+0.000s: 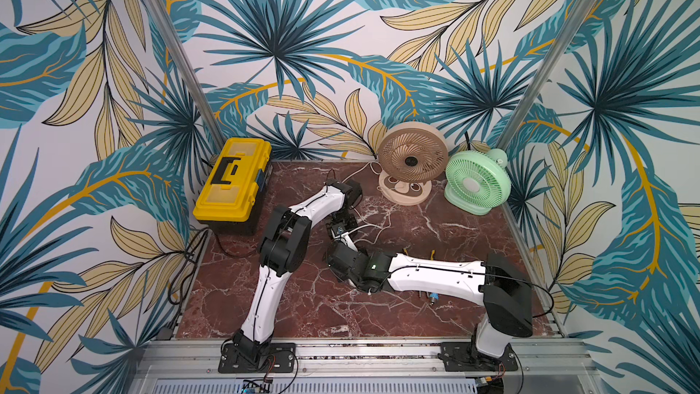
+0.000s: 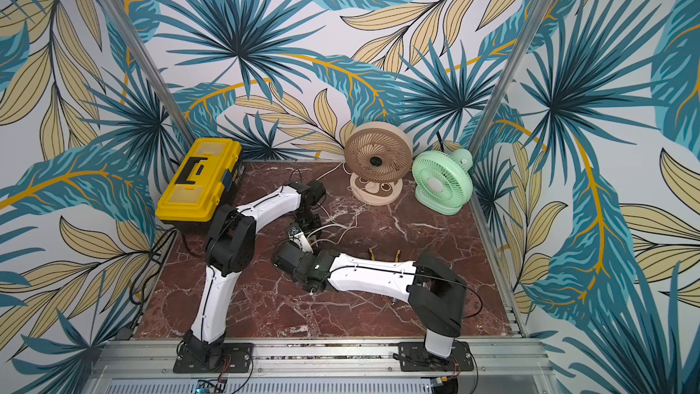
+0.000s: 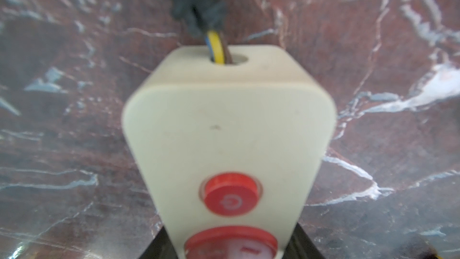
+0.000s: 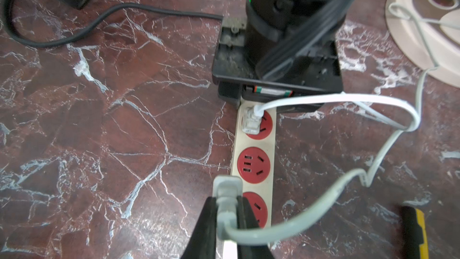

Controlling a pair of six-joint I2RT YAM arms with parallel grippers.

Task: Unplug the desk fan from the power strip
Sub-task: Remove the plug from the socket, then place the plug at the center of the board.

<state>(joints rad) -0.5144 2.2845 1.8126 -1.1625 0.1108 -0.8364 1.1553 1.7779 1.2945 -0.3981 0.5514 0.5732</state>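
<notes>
Red-brown marble forms the counter [image 1: 322, 308], enclosed by walls [image 1: 272, 51] papered with blue and tan leaves. The power strip [image 4: 254, 143] lies near the counter's middle, between the two arm ends.

Markings: the orange-red button [image 3: 230, 194] carries a white power symbol. Other marks on the strip are too blurred to read.

Appearance: a long cream-beige bar with round red sockets in a row. The button sits at one end, where a black cord [image 4: 74, 36] leaves the housing with yellow, blue and brown cores showing.

Orientation: the strip lies flat, sockets up. In both top views its long axis runs diagonally from the left gripper [image 1: 339, 230] toward the right gripper [image 4: 227, 220]. The button end points toward the side of the yellow toolbox [image 1: 231, 180].

Left jaws: clenched on the strip's sides at the button end.

Right jaws: clenched on a grey-white plug [image 4: 227, 190], held over the strip's edge beside the third socket. Its cable [image 4: 336, 188] leads to the beige desk fan [image 1: 413, 157]. A clear plug [image 4: 252, 119] occupies the socket nearest the button. The next socket [image 4: 253, 161] shows bare slots.
</notes>
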